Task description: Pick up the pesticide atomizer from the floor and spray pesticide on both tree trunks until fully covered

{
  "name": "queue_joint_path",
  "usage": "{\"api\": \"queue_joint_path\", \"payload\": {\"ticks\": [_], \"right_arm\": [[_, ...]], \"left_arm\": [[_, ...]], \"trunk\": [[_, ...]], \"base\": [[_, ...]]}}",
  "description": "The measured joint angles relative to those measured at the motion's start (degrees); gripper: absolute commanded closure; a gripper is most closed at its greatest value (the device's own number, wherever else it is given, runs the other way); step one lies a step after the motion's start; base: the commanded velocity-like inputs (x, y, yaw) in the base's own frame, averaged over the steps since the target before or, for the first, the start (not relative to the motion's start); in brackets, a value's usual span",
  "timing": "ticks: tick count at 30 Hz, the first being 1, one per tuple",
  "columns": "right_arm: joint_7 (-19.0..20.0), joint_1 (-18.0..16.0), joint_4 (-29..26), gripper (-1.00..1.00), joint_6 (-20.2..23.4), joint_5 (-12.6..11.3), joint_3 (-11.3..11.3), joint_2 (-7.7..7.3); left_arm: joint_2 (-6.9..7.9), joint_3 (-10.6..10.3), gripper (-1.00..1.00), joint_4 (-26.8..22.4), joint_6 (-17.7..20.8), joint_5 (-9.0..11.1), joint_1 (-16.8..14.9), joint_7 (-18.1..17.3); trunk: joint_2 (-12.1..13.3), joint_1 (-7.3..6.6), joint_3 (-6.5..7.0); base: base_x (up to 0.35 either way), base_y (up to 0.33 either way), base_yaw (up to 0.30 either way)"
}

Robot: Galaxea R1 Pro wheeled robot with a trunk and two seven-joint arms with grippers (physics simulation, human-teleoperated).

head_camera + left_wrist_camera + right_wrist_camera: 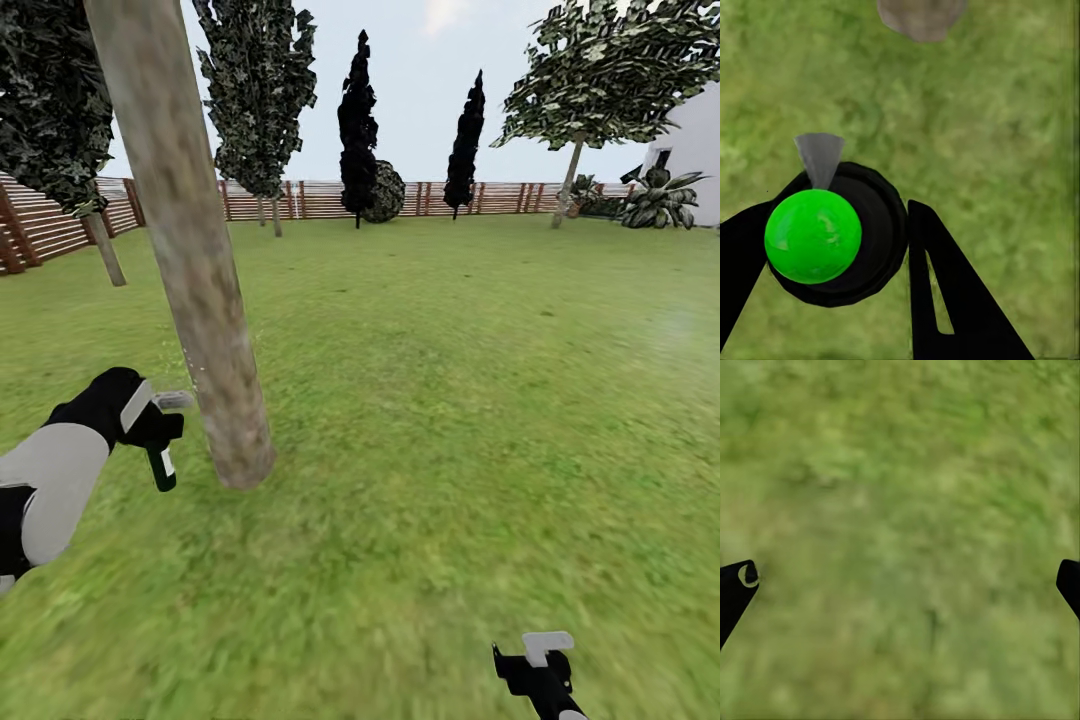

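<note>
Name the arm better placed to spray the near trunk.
Left. Its claw is shut on the atomizer right beside the trunk; the right claw is open over grass.

— What is standing in the way of the left gripper (pixel 160 440)?

— The tree trunk (pixel 190 250) is rising just beside it, leaning a little, thick and pale. The atomizer (pixel 832 232) is sitting between the fingers, its nozzle pointing at the trunk's base (pixel 921 16).

— And around it?

— Lawn (pixel 450 400) is lying open to the right of the trunk, all the way back to the fence (pixel 420 198) and the dark cypresses (pixel 357 120). Another trunk (pixel 105 250) is standing farther back by the left fence.

— The right gripper (pixel 540 665)?

— It is hanging low with fingers (pixel 735 585) spread wide, bare grass under it.
</note>
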Motion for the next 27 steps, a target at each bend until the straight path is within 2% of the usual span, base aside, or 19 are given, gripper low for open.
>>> {"api": "queue_joint_path", "payload": {"ticks": [2, 4, 6, 10, 20, 24, 27], "right_arm": [[0.00, 0.00, 0.00, -1.00, 0.01, 0.04, 0.00, -0.01], [0.00, 0.00, -0.07, -1.00, 0.01, 0.05, 0.02, -0.02], [0.00, 0.00, -0.09, -1.00, 0.02, 0.02, 0.00, -0.02], [0.00, 0.00, -0.09, -1.00, 0.06, 0.08, 0.02, -0.02], [0.00, 0.00, -0.13, -1.00, 0.06, 0.06, 0.00, -0.02], [0.00, 0.00, -0.18, -1.00, 0.06, 0.05, -0.01, -0.02], [0.00, 0.00, -0.18, -1.00, 0.06, 0.03, 0.01, -0.02]], "left_arm": [[-0.93, 0.00, 1.00, 0.39, -0.14, 0.60, 0.40, -0.08], [-2.96, -0.02, 1.00, -0.10, -1.33, 0.90, 2.31, -0.06], [-3.54, -0.14, 1.00, -0.26, -2.37, 0.40, 2.93, 0.01], [-3.50, -0.14, 1.00, -0.29, -2.62, 0.25, 3.26, 0.02], [-3.59, -0.10, 1.00, -0.18, -2.47, 0.36, 3.29, 0.00], [-3.40, -0.11, 1.00, -0.10, -2.26, 0.29, 3.29, 0.09], [-3.31, -0.17, 1.00, 0.44, -2.46, 0.31, 3.78, 0.11]], "trunk": [[0.00, 0.00, 0.00], [0.00, 0.00, 0.00], [0.00, 0.00, 0.00], [0.00, -0.02, 0.00], [0.00, -0.03, 0.00], [0.00, 0.00, 0.00], [0.00, 0.00, 0.00]], "base": [[0.000, 0.000, 0.007], [0.000, 0.000, 0.002], [0.000, 0.000, 0.000], [0.149, 0.000, 0.000], [0.316, 0.000, 0.000], [0.056, 0.000, 0.027], [0.003, 0.000, 0.224]]}}
